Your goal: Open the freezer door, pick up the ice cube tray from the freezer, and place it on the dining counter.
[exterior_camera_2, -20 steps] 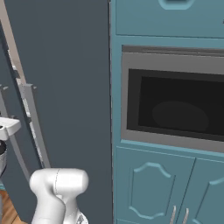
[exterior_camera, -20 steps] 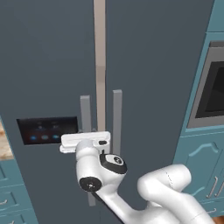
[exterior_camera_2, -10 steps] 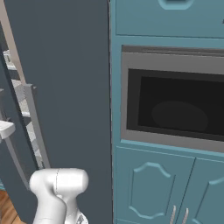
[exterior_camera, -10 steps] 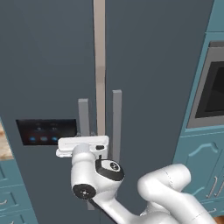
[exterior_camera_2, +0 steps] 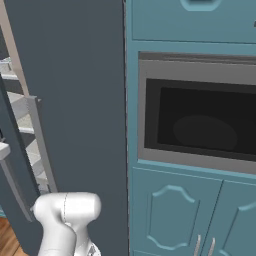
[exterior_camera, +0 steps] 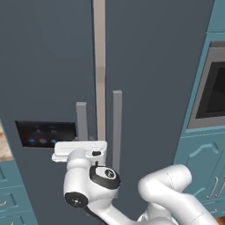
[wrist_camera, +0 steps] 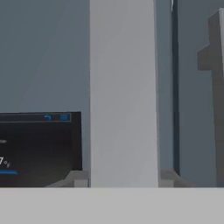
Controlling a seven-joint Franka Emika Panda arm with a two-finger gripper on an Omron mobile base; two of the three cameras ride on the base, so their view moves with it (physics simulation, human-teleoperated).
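Observation:
The freezer door (exterior_camera: 48, 79), dark slate-grey with a black control panel (exterior_camera: 44, 134), stands slightly ajar, and a pale gap runs down beside the plain door (exterior_camera: 162, 88). My gripper (exterior_camera: 81, 147) is shut on its vertical grey bar handle (exterior_camera: 81, 118). In the hand view the handle (wrist_camera: 122, 87) runs up the middle, with a grey fingertip (wrist_camera: 75, 178) on each side of it and the panel (wrist_camera: 39, 148) to its left. Light grey freezer shelves (exterior_camera_2: 17, 102) show through the gap. The ice cube tray is hidden and the dining counter is out of view.
The plain door carries its own bar handle (exterior_camera: 117, 123). To the right are teal cabinets (exterior_camera_2: 190, 215) with a built-in dark oven (exterior_camera_2: 200, 125). A sliver of beige marbled countertop (exterior_camera: 3, 147) above teal drawers (exterior_camera: 11, 197) shows at the far left.
The freezer door has swung further open with my hand on its handle. The gap has widened and shelves now show. The hand has drifted left and slightly lower.

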